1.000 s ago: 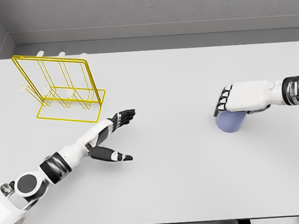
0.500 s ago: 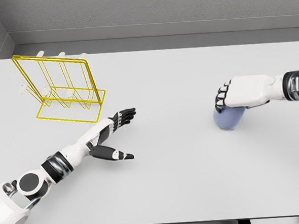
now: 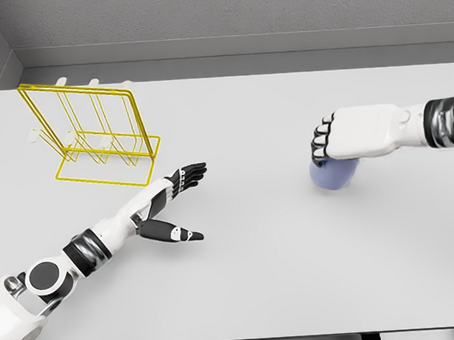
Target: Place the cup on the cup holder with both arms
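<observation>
A pale blue cup [image 3: 334, 174] hangs just above the white table [image 3: 264, 275] at the right, tilted, with my right hand [image 3: 340, 136] shut on it from above. Most of the cup's upper part is hidden under the palm. The yellow wire cup holder [image 3: 94, 136] stands at the far left of the table, with white-tipped pegs along its top. My left hand [image 3: 181, 203] lies low over the table in front of the holder, fingers spread, thumb pointing right, holding nothing.
A grey wall runs behind the table's far edge. The table's front edge crosses the bottom of the view.
My right hand has carried the cup to the left and slightly up, off the table. The left hand has barely moved.
</observation>
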Controlling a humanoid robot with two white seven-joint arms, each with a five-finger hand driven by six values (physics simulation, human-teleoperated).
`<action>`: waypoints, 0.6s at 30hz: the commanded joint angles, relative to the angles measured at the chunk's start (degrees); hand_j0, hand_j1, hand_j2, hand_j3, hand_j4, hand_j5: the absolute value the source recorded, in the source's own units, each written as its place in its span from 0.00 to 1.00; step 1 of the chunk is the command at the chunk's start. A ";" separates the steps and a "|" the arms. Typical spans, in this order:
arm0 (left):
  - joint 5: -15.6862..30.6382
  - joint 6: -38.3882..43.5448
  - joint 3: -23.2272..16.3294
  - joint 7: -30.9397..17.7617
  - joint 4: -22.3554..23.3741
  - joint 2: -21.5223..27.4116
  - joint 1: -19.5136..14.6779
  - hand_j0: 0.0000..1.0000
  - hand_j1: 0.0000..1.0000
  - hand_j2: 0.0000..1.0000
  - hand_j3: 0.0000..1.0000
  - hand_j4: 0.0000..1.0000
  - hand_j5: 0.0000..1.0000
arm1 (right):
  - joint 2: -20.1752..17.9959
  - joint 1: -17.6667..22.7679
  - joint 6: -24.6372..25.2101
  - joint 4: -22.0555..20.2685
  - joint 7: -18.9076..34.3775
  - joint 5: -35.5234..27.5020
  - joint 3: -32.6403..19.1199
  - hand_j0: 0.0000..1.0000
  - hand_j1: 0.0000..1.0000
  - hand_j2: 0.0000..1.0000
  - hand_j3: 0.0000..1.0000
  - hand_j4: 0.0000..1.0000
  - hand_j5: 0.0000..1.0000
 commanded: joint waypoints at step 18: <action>-0.03 -0.08 0.08 0.00 -0.07 0.12 0.09 1.00 1.00 1.00 1.00 1.00 1.00 | 7.06 -0.26 0.17 -0.22 -0.06 -0.33 0.56 0.50 0.50 0.50 0.50 0.50 0.50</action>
